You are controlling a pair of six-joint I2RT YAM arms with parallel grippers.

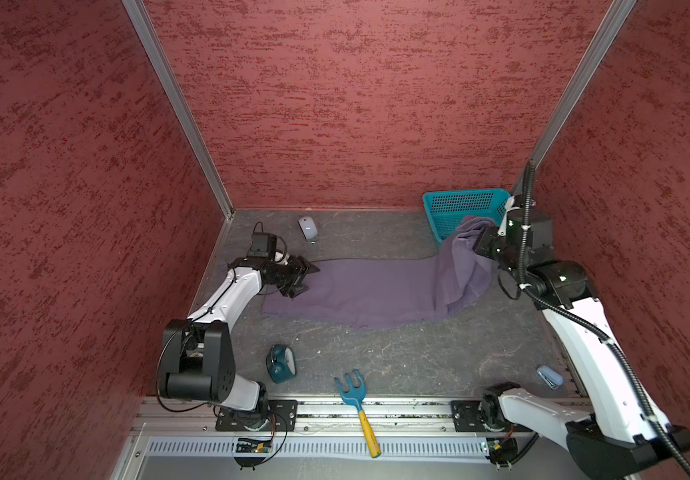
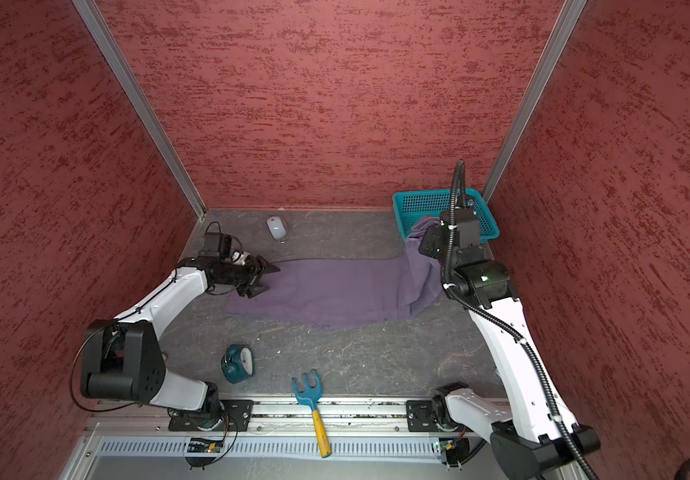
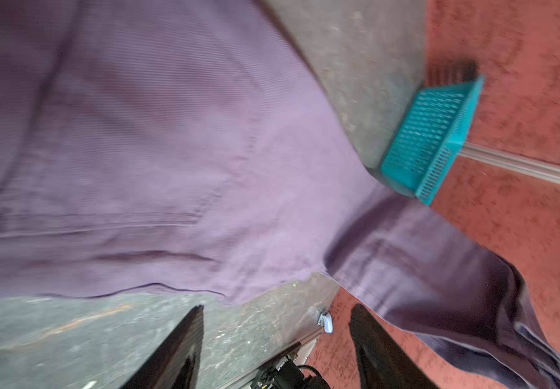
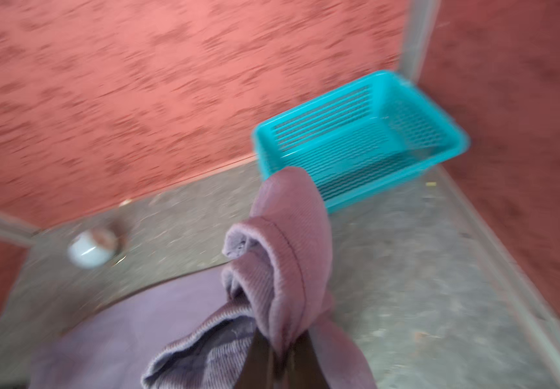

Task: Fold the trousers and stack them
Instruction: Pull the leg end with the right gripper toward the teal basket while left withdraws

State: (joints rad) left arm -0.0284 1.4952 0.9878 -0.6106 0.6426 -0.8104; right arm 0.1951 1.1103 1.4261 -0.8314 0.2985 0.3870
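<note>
The purple-grey trousers (image 1: pixel 368 291) (image 2: pixel 335 291) lie stretched across the middle of the grey table. Their right end is lifted and bunched in front of the teal basket (image 1: pixel 459 199) (image 2: pixel 418 195). My right gripper (image 1: pixel 478 245) (image 2: pixel 420 245) holds that end up, and in the right wrist view it (image 4: pixel 280 340) is shut on a thick fold of hemmed cloth (image 4: pixel 288 235). My left gripper (image 1: pixel 306 282) (image 2: pixel 265 281) hovers at the trousers' left end. In the left wrist view it (image 3: pixel 277 310) is open, with only bare table between the fingers and the cloth (image 3: pixel 170 151) just beyond.
A white mouse (image 1: pixel 307 227) lies near the back wall. A teal alarm clock (image 1: pixel 281 363) and a blue toy rake (image 1: pixel 353 390) sit at the front. A pale blue stapler (image 1: pixel 549 376) lies at the front right. Red walls close in three sides.
</note>
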